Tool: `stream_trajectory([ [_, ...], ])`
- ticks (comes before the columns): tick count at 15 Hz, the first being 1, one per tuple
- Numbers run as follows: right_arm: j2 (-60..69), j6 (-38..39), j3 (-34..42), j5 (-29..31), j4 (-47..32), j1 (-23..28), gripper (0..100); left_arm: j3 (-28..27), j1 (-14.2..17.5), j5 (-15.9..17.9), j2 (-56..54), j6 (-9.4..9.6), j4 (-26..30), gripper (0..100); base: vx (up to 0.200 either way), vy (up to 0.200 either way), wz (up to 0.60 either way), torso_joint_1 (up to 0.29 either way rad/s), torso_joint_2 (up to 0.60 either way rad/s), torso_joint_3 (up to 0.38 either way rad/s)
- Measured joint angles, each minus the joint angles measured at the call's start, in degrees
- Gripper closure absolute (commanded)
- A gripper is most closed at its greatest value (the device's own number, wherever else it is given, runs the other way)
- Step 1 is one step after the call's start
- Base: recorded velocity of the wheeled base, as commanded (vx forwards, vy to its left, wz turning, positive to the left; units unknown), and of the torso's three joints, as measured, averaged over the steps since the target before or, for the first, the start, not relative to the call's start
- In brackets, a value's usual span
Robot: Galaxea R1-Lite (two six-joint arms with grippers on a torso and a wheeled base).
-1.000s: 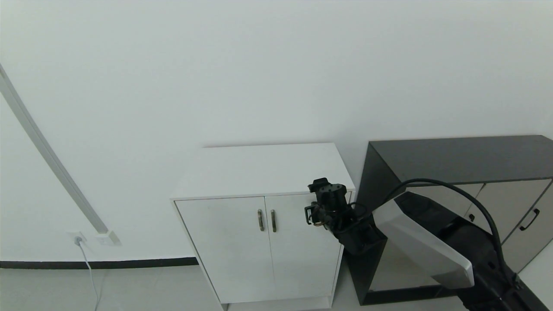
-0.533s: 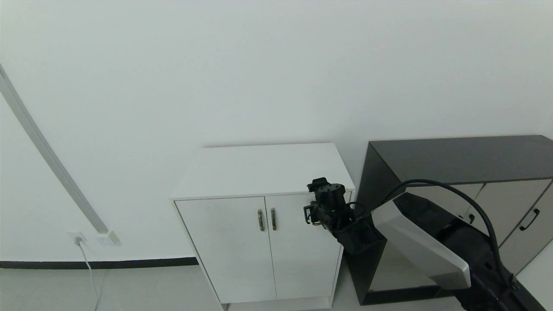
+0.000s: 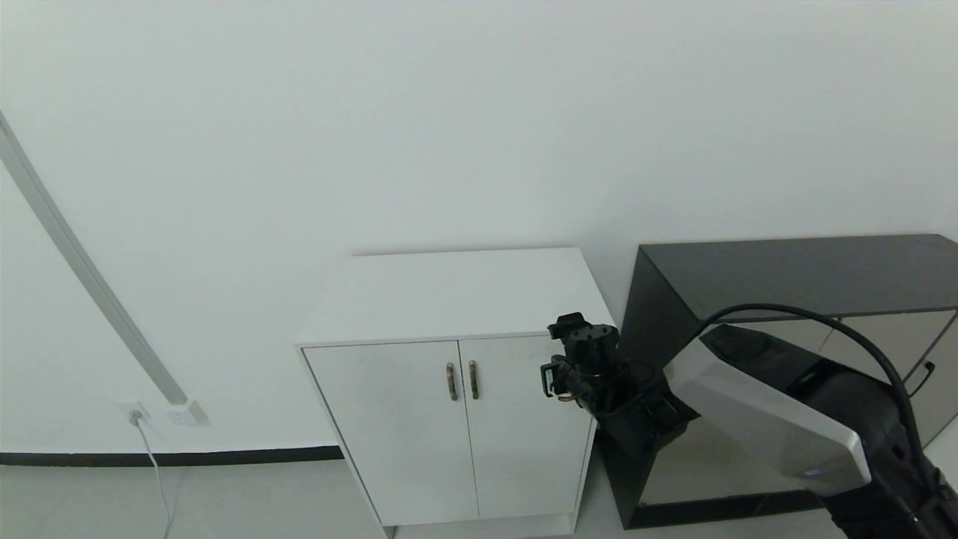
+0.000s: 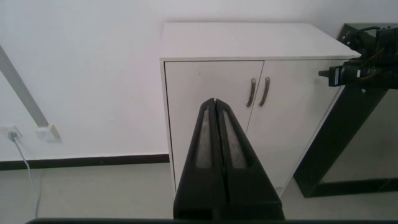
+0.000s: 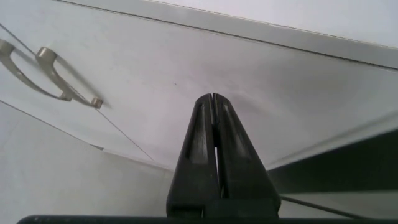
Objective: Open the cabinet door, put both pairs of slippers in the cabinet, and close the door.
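The white cabinet [image 3: 449,299] stands against the wall with both doors closed. Its two metal handles [image 3: 462,381] meet at the middle seam. My right arm's wrist [image 3: 587,363] hovers in front of the right door's [image 3: 524,427] upper right corner. The right gripper [image 5: 213,99] is shut with nothing in it, pointing at the door panel, with the handles [image 5: 59,78] off to one side. My left gripper [image 4: 214,104] is shut and empty, held back from the cabinet [image 4: 249,43] and aimed at the left door [image 4: 205,87].
A dark cabinet [image 3: 786,273] with grey doors stands right beside the white one. A wall socket with a cable [image 3: 136,416] and a slanted conduit [image 3: 75,254] are on the wall at left. Bare floor [image 3: 187,501] lies in front.
My right arm has shifted a little to the right, away from the handles. The cabinet doors stay closed.
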State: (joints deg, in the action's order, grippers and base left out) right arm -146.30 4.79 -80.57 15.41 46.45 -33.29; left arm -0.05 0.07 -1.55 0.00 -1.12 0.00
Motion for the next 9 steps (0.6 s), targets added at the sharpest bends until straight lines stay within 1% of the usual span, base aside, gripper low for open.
stream_trajectory([
  [3, 4.5, 0.0, 9.2, 0.4, 5.5, 0.7, 100, 0.0, 0.0, 0.1, 0.0, 0.00, 0.0, 100, 0.000, 0.000, 0.00, 0.000, 0.00, 0.000],
  [4, 6.0, 0.0, 12.0, 1.4, 6.6, 0.9, 100, 0.0, 0.0, 0.1, 0.0, 0.00, 0.0, 100, 0.000, 0.000, 0.00, 0.000, 0.00, 0.000],
  [9, 12.3, 0.0, 21.6, 3.8, 9.1, 1.7, 100, 0.0, 0.0, 0.1, 0.0, 0.00, 0.0, 100, 0.000, 0.000, 0.00, 0.000, 0.00, 0.000],
])
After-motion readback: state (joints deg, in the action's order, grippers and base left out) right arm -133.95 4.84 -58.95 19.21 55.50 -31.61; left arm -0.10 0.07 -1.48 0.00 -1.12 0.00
